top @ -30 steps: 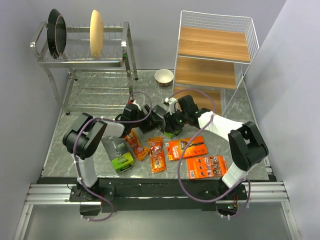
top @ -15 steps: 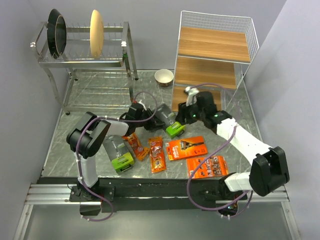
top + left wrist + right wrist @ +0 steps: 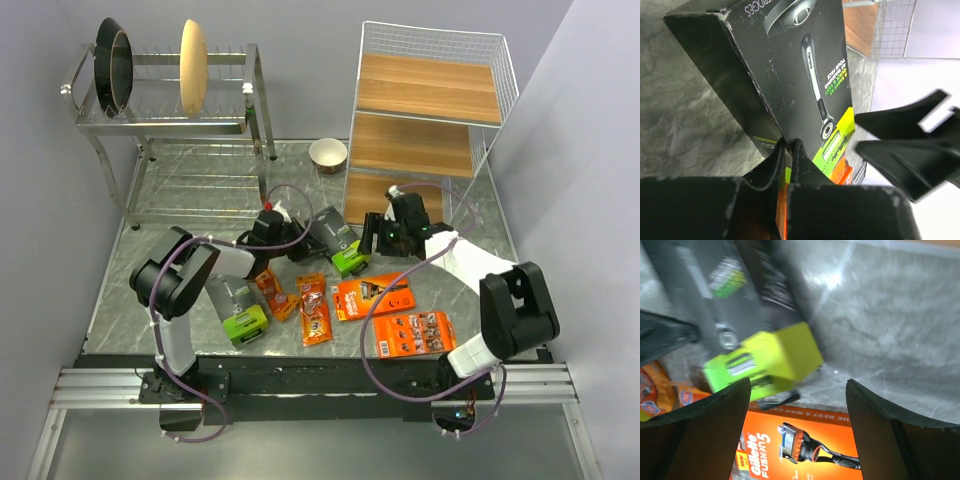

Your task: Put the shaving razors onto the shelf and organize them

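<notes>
One dark grey razor box [image 3: 335, 238], left claw [image 3: 786, 150] pinching its edge, seemingly offering the lime-green end [image 3: 770, 357] to wide-spread right claw [image 3: 796, 390] near shelf [image 3: 425, 90].

The left arm [image 3: 180, 275] rises from its base at the lower left of the top view, folds at the elbow and reaches right along the table toward frame centre. Its tool [image 3: 296, 238] lies low and level; in the left wrist view the two fingers [image 3: 771, 167] are drawn almost together at bottom centre, only a slit between them, with the corner of the dark grey box [image 3: 790, 65] at their tips.

The right arm [image 3: 505, 305] bends back from the lower right and stretches left. Its tool [image 3: 372, 236] points down and left, jaws spread wide — in the right wrist view the fingers [image 3: 715, 415] stand far apart, gripping nothing.
</notes>
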Robot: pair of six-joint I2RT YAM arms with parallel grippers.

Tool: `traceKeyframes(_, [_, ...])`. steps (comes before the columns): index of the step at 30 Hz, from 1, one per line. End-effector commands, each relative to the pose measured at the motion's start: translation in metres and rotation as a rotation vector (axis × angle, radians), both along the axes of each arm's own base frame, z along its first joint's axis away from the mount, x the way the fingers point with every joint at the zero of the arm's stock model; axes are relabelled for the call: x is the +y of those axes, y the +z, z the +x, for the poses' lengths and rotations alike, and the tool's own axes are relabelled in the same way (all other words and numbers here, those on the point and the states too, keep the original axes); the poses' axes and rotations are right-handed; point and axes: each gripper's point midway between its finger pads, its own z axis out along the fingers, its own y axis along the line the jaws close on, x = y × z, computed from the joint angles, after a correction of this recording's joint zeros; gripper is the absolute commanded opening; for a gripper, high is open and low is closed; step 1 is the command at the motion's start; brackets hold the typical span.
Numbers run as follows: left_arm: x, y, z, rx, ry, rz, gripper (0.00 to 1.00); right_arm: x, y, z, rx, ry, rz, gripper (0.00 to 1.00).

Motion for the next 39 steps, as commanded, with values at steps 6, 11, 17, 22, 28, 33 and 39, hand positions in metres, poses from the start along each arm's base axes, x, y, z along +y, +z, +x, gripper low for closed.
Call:
traceKeyframes(6, [0.058, -0.108, -0.084, 0.285, -0.035, 0.315, 0.01, 0.048, -0.008, 0.005, 0.091, 0.024, 0.302, 0.83])
traceKeyframes(11, [0.062, -0.111, -0.084, 0.28, -0.034, 0.338, 0.01, 0.07, -0.016, 0.005, 0.131, 0.063, 0.394, 0.81])
traceKeyframes(17, [0.065, -0.111, -0.083, 0.268, -0.03, 0.352, 0.01, 0.08, -0.014, -0.006, 0.136, 0.126, 0.479, 0.6])
traceKeyframes(22, [0.074, -0.12, -0.088, 0.294, -0.024, 0.4, 0.01, 0.064, -0.025, -0.006, 0.161, 0.049, 0.405, 0.84])
traceKeyframes(28, [0.092, -0.132, -0.105, 0.352, 0.011, 0.377, 0.01, 0.065, -0.033, -0.014, 0.237, 0.071, 0.464, 0.89])
traceKeyframes(33, [0.121, -0.14, -0.109, 0.388, 0.046, 0.383, 0.01, 0.069, -0.03, -0.014, 0.24, 0.059, 0.501, 0.9])
traceKeyframes(39, [0.131, -0.151, -0.122, 0.446, 0.05, 0.404, 0.01, 0.072, -0.037, -0.022, 0.281, 0.063, 0.506, 0.9])
